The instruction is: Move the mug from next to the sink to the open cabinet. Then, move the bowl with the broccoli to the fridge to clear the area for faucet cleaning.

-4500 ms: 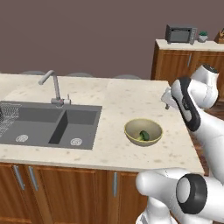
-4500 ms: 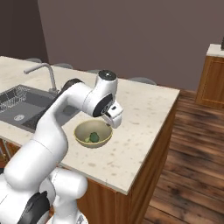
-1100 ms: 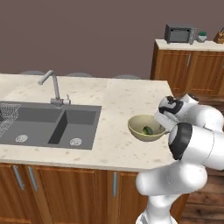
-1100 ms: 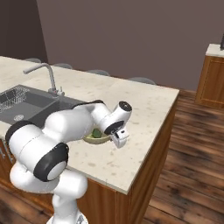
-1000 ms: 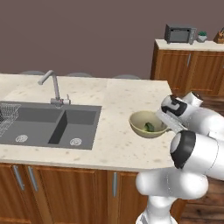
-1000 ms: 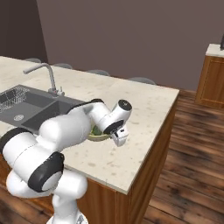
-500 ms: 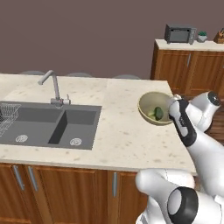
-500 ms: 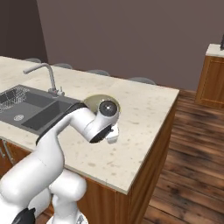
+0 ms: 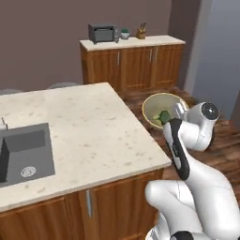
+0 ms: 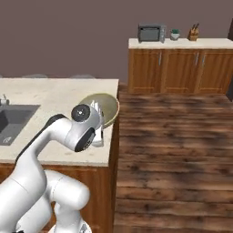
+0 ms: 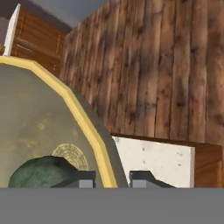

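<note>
My gripper (image 11: 111, 179) is shut on the rim of the pale olive-cream bowl (image 11: 39, 127), with one fingertip inside and one outside. A green broccoli piece (image 11: 39, 173) lies in it. In the left base view the bowl (image 9: 157, 105) hangs in the air just past the island counter's right end, tilted, with the gripper (image 9: 178, 108) at its right rim. In the right base view the bowl (image 10: 103, 108) sits behind my wrist. The dark sink (image 9: 23, 150) lies at the far left, and a bit of the faucet (image 10: 4, 100) shows. The mug and the fridge are out of view.
The speckled island counter (image 9: 84, 126) ends right below the bowl. Beyond it is dark wooden floor (image 10: 173, 145). A wooden sideboard (image 9: 131, 61) along the back wall carries a small black oven (image 9: 103, 33), a plant and a knife block. A tall pale grey surface (image 9: 218, 56) stands at the right.
The gripper has closed on the bowl's rim and lifted it off the counter to the right. The whole picture has shifted: the base has turned right, away from the sink.
</note>
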